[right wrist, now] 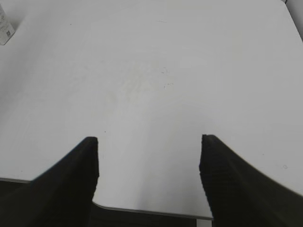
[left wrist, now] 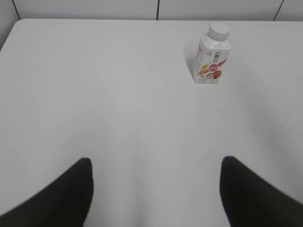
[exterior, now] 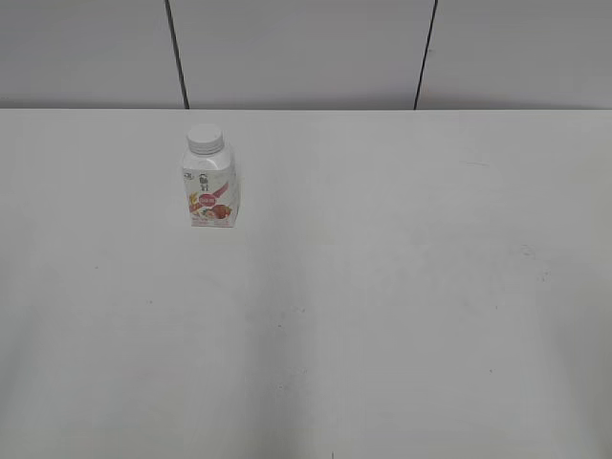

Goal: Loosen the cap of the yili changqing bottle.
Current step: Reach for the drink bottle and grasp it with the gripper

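A: Where is it standing?

B: The small white squarish plastic drink bottle with the red-pink and orange fruit label [exterior: 210, 191] stands upright on the white desk [exterior: 382, 287], toward the far left corner and a little in from the far edge. Its round white flat-topped screw cap [exterior: 206, 140] is seated on the neck.

A: And the arms?

B: Both well apart from it, near the front edge. The left gripper [left wrist: 156, 189] has its dark fingers [left wrist: 71, 194] spread wide with nothing between them; the right gripper [right wrist: 149, 175] is likewise spread and empty. In the right wrist view only a sliver of the bottle shows, at the top left.

A: How would it handle?

B: My guess is light, thin-walled plastic that could dent if squeezed hard and would tip or spin easily on this smooth top. I'd have one gripper clamp the flat sides of the body low down, below the sloped shoulders, and the other pinch the cap's rim. The cap is small and probably slick, so a square grip matters.
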You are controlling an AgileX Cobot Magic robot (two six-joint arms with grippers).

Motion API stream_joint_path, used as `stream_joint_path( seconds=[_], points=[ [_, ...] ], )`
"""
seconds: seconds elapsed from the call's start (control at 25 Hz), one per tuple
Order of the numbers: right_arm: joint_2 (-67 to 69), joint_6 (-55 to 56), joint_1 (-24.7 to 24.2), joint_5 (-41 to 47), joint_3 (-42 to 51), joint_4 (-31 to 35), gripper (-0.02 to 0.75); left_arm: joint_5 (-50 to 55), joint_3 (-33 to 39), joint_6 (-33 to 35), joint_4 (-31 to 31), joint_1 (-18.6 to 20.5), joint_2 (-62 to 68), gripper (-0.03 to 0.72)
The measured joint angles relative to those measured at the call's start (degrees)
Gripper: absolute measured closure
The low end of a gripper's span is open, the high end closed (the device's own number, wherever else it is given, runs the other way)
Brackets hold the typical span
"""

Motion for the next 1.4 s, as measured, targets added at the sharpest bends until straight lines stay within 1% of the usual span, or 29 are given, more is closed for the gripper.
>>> stream_joint_path(
  seconds=[1.24,1.4],
  points=[
    [0.0,0.0,0.0,0.0,0.0,0.0,0.206,-0.3,0.0,0.0,-0.4,0.0,0.0,0.179],
    [0.0,0.0,0.0,0.0,0.0,0.0,0.206,-2.9,-1.9,0.3,-0.4,0.0,1.5,0.179]
  ],
)
